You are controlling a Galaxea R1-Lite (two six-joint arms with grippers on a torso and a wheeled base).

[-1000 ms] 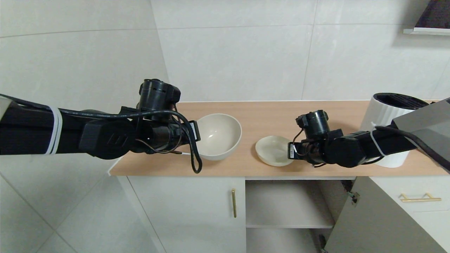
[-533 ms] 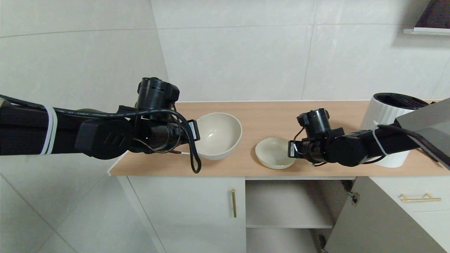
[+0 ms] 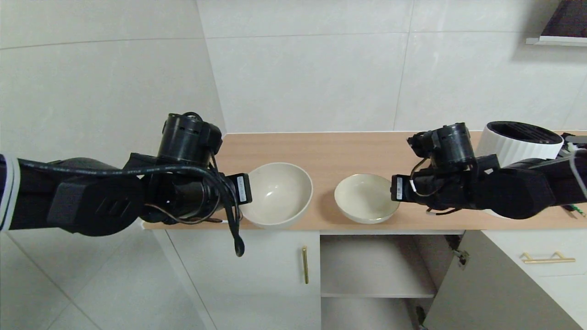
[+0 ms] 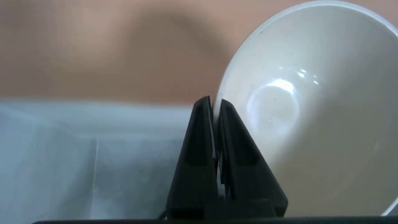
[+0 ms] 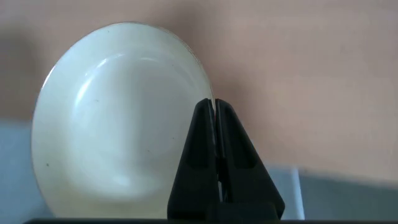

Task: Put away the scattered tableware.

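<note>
Centre frame: left gripper (image 4: 215, 107) is pinching the large bowl (image 3: 277, 195), right gripper (image 5: 215, 107) the small bowl (image 3: 367, 198); the 2 are awaiting the cabinet (image 3: 371, 263) below.

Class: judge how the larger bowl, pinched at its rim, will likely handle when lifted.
The larger bowl looks rigid and glossy, so probably slippery where the left gripper pinches its rim. Held at one edge, it may tilt. It looks ceramic, likely breakable if dropped.

Cream big bowl (image 3: 279, 195), cream small bowl (image 3: 364, 197), tan countertop (image 3: 348, 151)
</note>
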